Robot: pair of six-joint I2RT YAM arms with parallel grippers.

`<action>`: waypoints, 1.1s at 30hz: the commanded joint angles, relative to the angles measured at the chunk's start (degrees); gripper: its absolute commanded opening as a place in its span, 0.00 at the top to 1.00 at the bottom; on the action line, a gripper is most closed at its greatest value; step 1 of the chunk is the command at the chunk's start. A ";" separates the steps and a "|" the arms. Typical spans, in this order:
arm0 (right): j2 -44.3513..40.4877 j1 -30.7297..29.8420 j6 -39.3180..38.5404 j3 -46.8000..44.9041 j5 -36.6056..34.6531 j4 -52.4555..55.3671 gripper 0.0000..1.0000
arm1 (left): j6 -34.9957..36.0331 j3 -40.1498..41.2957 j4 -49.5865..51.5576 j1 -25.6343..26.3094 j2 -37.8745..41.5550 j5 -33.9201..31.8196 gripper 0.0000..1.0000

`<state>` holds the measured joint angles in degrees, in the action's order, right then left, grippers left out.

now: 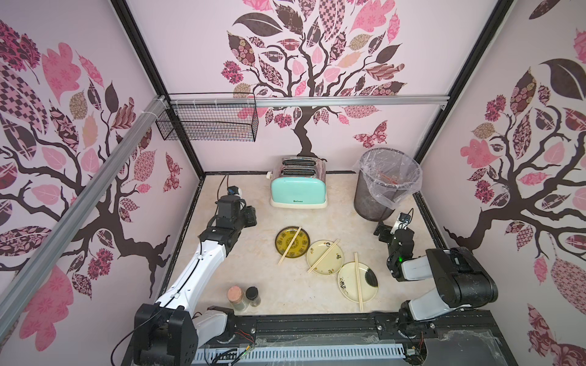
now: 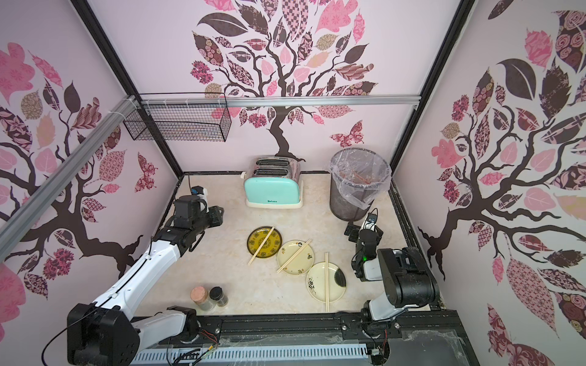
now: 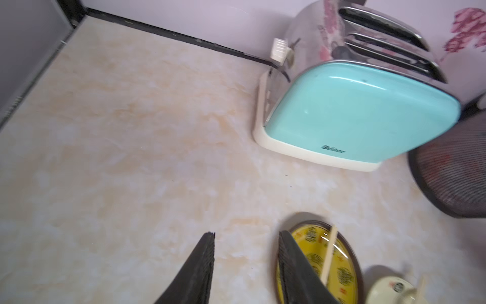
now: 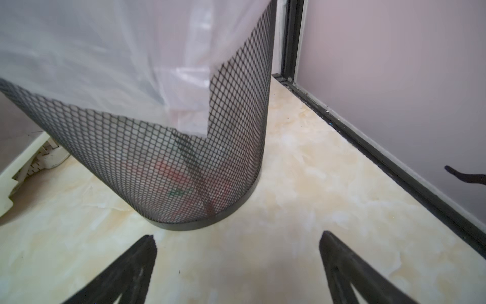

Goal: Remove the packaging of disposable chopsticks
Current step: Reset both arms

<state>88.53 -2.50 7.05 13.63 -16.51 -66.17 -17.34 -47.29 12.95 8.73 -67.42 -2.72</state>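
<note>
left pincer point(image 3: 246, 234): jaws apart, nothing between them, hanging over bare counter point(image 3: 118, 158). the yellow plate point(image 3: 344, 271) shows near one finger in the wrist view. in both top views it's off to that pincer's right, apart from it, and the toaster point(image 1: 298, 190) is further back.

chopsticks, going rightward from the left pincer:
- first pair point(image 1: 289, 245), slanted across the yellow plate.
- second pair point(image 1: 323, 256), slanted across the cream plate point(image 1: 333, 264).
- third pair point(image 1: 358, 282), straight across the flowered plate point(image 1: 344, 286), closest to the right pincer.

all look bare, no sleeve on them that i can make out. my guess: light, stiff, thin, will roll. best taken at an end overhanging a rim, not pried off the plate.

right pincer point(image 4: 236, 234): jaws wide apart, empty, low near the base of the mesh bin point(image 4: 131, 147), not touching it.

packaging point(image 1: 385, 177): red-orange streaks inside the bin liner point(image 1: 410, 187), ahead of and above the right pincer. through the mesh i see a red blur and a green mark low in the bin, too blurry to count sleeves. my guess: near weightless, thin slick film, crinkly, floppy, may cling. if it needs another grab, pinch it flat at one end, tight. task reads as done or close to it.
</note>
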 commanded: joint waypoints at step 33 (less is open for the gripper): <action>-0.20 -0.82 -1.20 1.83 -1.13 -0.10 0.01 | 15.59 24.92 -61.40 -9.96 -21.56 -2.49 0.02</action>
<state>88.53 -2.94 6.20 13.98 -16.88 -66.19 -1.72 -21.76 -48.31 -1.10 -89.78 -5.87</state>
